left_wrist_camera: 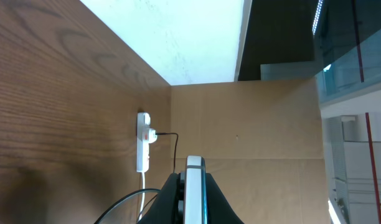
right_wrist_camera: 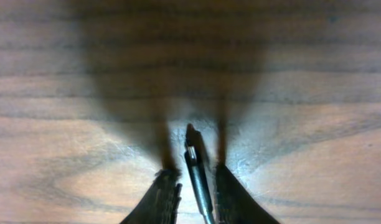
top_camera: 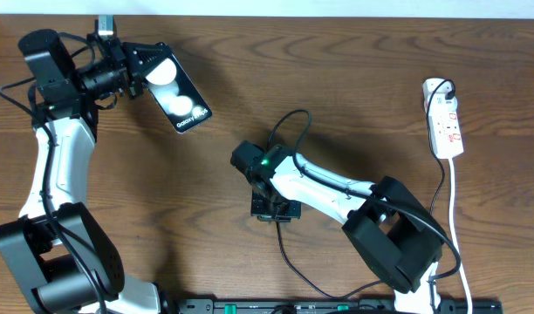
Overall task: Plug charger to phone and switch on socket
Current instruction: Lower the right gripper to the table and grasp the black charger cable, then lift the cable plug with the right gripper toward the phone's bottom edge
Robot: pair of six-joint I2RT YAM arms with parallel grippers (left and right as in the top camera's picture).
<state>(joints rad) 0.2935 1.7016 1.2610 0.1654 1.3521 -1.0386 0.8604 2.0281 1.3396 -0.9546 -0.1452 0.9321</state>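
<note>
My left gripper (top_camera: 141, 73) is shut on one end of the black phone (top_camera: 177, 96) and holds it at the far left, its glossy screen up. In the left wrist view the phone (left_wrist_camera: 195, 186) stands edge-on between the jaws. My right gripper (top_camera: 271, 209) points down at the table's middle. In the right wrist view its jaws (right_wrist_camera: 193, 177) straddle the charger's plug tip (right_wrist_camera: 192, 146), with a small gap on each side. The thin black charger cable (top_camera: 285, 255) trails toward the front edge. The white socket (top_camera: 446, 122) lies at the far right, a white plug in its far end.
The socket's white cord (top_camera: 456, 222) runs toward the front edge on the right. The socket also shows in the left wrist view (left_wrist_camera: 142, 142). A black robot cable (top_camera: 289, 118) loops above the right wrist. A dark rail (top_camera: 337, 307) lines the front edge.
</note>
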